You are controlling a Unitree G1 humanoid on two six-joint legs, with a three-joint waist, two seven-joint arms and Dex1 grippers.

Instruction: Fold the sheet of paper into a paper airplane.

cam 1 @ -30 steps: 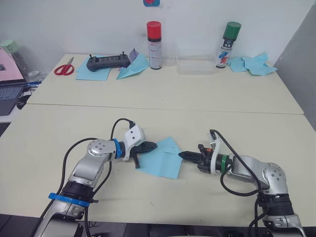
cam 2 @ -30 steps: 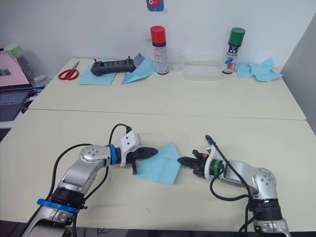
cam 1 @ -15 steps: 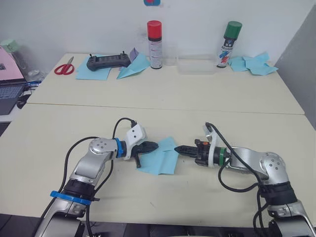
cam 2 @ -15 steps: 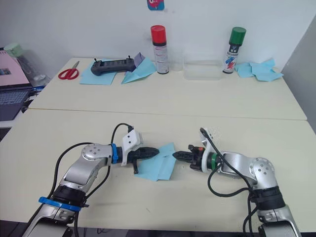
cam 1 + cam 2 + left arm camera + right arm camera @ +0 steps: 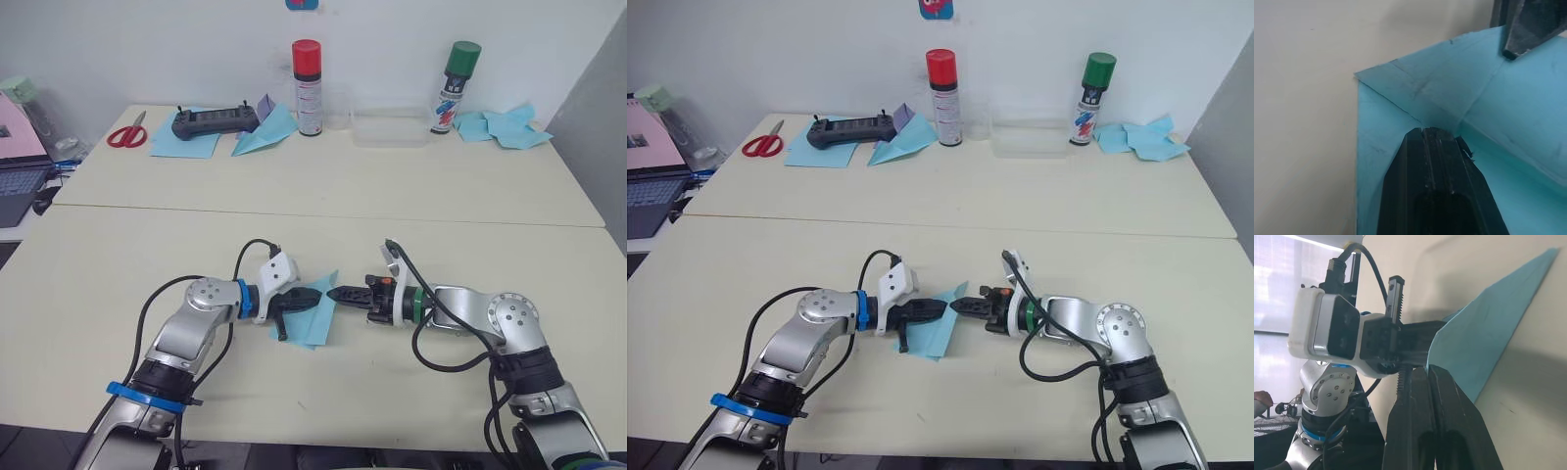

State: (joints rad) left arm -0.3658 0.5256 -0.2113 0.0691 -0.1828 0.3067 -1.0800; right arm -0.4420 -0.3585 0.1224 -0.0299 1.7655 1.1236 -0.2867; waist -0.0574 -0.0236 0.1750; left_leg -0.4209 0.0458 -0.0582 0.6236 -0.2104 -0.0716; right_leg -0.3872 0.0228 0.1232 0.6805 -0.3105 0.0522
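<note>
The left gripper (image 5: 1437, 134), fingers pressed together, rests its tip on the sheet of paper (image 5: 1488, 107) where creases meet. The right gripper (image 5: 1520, 36) touches the sheet's far edge above the beige table (image 5: 1303, 98)

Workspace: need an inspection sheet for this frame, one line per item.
Surface: beige table, a seam across the middle.
Job's things: light-blue sheet of paper, creased, right half lifted.
Clutter: red-capped spray can, green-capped spray can, scissors, black controller on flat blue sheets, paper dart, clear tray, crumpled blue scraps.
Grippers: left gripper shut, pressing the sheet; right gripper shut at the raised edge.
Cables: black cables loop over both forearms.
Surroundings: white wall; laptop at the left.
</note>
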